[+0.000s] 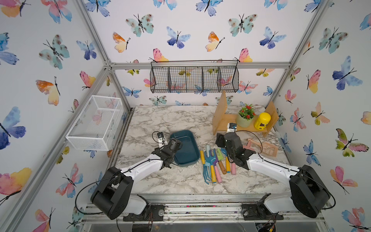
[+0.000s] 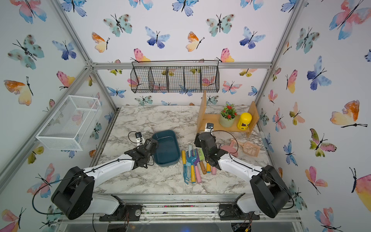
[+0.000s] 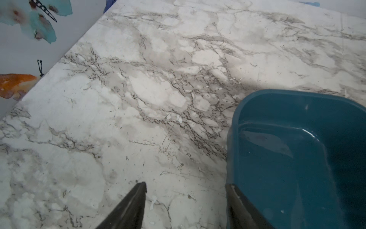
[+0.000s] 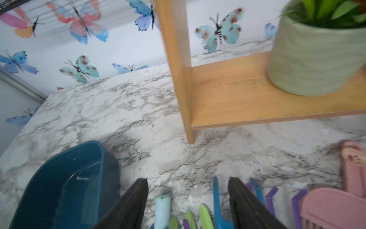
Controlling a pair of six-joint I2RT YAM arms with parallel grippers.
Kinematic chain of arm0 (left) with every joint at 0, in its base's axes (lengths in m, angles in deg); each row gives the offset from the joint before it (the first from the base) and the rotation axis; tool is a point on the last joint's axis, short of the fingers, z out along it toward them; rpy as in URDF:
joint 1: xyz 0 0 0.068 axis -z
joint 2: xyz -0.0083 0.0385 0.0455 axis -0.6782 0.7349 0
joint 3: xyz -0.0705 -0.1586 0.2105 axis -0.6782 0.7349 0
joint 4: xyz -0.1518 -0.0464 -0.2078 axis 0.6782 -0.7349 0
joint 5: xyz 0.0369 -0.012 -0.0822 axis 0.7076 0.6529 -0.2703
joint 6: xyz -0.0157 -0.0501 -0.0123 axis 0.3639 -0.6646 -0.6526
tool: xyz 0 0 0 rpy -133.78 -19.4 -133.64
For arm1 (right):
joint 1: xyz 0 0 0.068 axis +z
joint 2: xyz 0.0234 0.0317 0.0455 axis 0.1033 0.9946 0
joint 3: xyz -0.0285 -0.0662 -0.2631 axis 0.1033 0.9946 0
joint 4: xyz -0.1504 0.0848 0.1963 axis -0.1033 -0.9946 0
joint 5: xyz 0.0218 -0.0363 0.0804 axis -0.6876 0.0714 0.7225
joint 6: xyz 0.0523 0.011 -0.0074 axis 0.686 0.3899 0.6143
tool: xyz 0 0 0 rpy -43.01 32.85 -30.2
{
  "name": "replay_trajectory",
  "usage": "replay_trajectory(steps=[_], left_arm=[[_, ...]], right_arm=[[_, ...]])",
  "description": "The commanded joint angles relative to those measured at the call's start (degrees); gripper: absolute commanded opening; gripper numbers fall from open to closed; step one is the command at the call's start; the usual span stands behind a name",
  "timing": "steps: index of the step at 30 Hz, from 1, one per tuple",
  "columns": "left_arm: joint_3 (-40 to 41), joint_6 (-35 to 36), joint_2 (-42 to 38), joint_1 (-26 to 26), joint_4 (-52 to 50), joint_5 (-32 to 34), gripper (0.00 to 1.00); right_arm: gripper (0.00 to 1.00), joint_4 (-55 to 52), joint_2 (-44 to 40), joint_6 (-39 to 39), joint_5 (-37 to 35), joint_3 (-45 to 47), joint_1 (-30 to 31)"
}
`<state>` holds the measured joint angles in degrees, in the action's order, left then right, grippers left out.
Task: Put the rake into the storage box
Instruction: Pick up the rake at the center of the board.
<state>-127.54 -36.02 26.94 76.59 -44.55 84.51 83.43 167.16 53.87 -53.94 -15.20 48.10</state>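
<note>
1. The storage box (image 1: 186, 148) is seen on the marble table (image 1: 160, 120), a little left of centre in both top views, its long sides running away from the arm bases.
2. The rake (image 1: 209, 157) is taken to be the blue-headed, yellow-handled tool with bent tines. It lies flat on the table in a row of garden hand tools (image 1: 221, 166) just right of the box, outside it and not touching it.
3. The left gripper (image 3: 186, 185) is held low beside the box's left long wall. Its fingers (image 3: 136, 200) stand moderately apart with only bare marble between them. One finger sits right at the wall's rim, but contact cannot be told.
4. The right gripper (image 4: 188, 182) is poised over the far ends of the tools. Its jaws are parted at a middling width. In the blurred wrist view, a blue tine, green tines (image 4: 205, 215) and a pale teal handle end (image 4: 162, 206) are seen in the gap, and nothing is gripped.
5. Behind, a wooden shelf (image 1: 219, 112) carries a potted plant (image 1: 246, 117) and a yellow canister (image 1: 262, 120). A pink slotted scoop (image 1: 269, 148) lies right of the right arm.
</note>
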Motion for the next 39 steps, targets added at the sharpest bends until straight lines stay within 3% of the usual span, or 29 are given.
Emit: replay_trajectory(steps=[1, 5, 13, 24, 30, 39], left_arm=[[-0.9, -1.58, -1.2, 0.47, -0.66, -1.92, 0.81], [-2.0, -1.91, 0.58, 0.74, -1.18, -1.27, 0.94], [-5.44, -0.89, 5.88, 0.83, -1.89, 0.07, 0.97], [-5.28, -0.73, 5.71, 0.82, -1.81, -0.54, 0.97], [-4.96, -0.77, 5.31, 0.92, -1.51, -0.54, 0.98], [-4.38, -1.05, 3.85, 1.37, -1.44, 0.07, 0.98]], right_arm=[[0.67, -6.82, 2.84, 3.5, -4.53, -2.58, 5.09], [0.65, -12.44, 5.61, 7.36, -8.51, -4.03, 11.36], [0.65, -18.86, 7.3, 11.48, -7.6, -1.13, 18.91], [0.58, -7.77, -0.06, 12.15, 8.96, 12.57, 21.81], [0.53, -9.29, -1.25, 10.66, 7.39, 12.61, 22.51], [0.57, -12.94, -3.06, 8.46, 5.64, 10.41, 24.01]])
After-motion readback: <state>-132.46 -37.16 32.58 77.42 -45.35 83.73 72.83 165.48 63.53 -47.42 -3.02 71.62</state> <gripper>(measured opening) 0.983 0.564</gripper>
